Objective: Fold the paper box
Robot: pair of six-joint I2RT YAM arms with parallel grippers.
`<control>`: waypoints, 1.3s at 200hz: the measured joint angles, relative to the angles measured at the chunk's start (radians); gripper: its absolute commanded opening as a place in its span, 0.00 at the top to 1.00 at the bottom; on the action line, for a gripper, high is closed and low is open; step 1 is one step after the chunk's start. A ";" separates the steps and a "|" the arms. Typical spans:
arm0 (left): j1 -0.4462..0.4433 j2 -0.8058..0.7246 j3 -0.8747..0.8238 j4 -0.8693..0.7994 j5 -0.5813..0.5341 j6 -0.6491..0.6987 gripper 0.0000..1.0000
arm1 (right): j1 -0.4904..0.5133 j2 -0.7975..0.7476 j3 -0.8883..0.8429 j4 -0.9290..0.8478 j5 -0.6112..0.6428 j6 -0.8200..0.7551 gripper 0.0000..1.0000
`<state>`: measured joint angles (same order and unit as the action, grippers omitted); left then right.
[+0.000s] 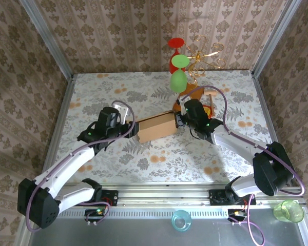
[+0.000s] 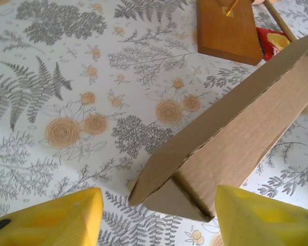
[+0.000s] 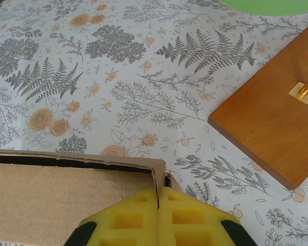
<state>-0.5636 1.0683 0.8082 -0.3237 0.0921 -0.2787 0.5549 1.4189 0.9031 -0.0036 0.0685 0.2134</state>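
left gripper (image 2: 159,218) apart, flanking paper box (image 1: 156,127) end | right gripper (image 3: 158,207) clamped on its corner

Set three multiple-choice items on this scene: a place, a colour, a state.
1. Where is the plain light-brown cardboard box?
A. between the left gripper and the right gripper
B. in the far left corner
C. at the near edge
2. What colour are the gripper pads?
A. blue
B. yellow
C. red
3. The left gripper is:
A. shut on the box
B. shut on nothing
C. open
Answers: 1 A, one gripper at each end; 2 B, both wrist views show yellow foam; 3 C, its pads stand apart.
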 measured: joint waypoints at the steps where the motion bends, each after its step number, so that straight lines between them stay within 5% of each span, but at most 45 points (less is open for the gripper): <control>1: 0.000 0.001 0.001 0.000 0.000 0.002 0.43 | 0.000 0.000 0.000 0.000 0.000 0.000 1.00; 66: -0.029 0.089 0.058 -0.030 -0.057 0.058 0.50 | 0.000 0.002 0.005 -0.006 0.000 0.000 1.00; 112: -0.055 0.128 0.085 -0.052 -0.094 0.079 0.66 | 0.000 0.002 0.006 -0.007 0.000 0.000 1.00; 260: -0.083 0.185 0.183 -0.190 -0.142 0.035 0.92 | 0.002 0.008 0.017 -0.019 0.000 0.004 1.00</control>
<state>-0.6468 1.2530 0.9913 -0.5137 -0.0494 -0.2440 0.5564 1.4269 0.9199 -0.0227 0.0685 0.2176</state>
